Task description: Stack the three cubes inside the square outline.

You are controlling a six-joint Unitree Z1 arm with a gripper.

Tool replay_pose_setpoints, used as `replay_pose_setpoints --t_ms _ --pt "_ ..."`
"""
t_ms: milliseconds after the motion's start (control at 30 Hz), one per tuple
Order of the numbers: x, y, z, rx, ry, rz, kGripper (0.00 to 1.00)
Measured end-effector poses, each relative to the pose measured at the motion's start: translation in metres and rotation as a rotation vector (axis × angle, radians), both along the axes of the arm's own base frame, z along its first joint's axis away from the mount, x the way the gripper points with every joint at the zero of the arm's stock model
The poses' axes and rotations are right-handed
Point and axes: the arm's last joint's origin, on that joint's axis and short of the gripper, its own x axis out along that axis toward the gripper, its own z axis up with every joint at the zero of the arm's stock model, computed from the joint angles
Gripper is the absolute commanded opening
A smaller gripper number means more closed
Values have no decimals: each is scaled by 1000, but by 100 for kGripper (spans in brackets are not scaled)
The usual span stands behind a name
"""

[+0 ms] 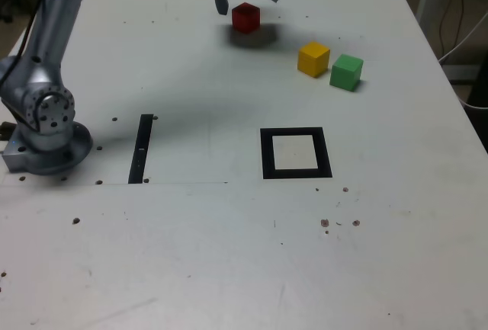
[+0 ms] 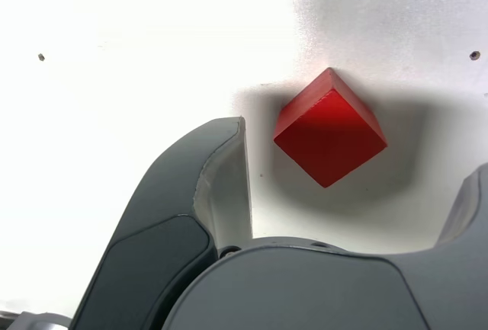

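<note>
The red cube (image 1: 246,18) sits toward the worktop's (image 1: 191,246) far edge, beneath the gripper (image 1: 248,2), whose jaws stand wide. The yellow cube (image 1: 313,59) and green cube (image 1: 347,72) lie nearer the exterior view's right edge, beyond the square outline (image 1: 296,174).

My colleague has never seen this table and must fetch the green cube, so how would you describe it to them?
On the white table, find the thick black square outline. In the exterior view, look beyond it, slightly to the right, for the green cube. It sits right of the yellow cube and is the only green one.
</note>
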Motion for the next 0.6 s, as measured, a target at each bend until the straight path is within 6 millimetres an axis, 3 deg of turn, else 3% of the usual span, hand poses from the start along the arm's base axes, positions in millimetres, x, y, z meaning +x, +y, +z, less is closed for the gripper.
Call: replay_pose_setpoints --t_ms 600 --pt "5 2 -17 -56 74 -7 92"
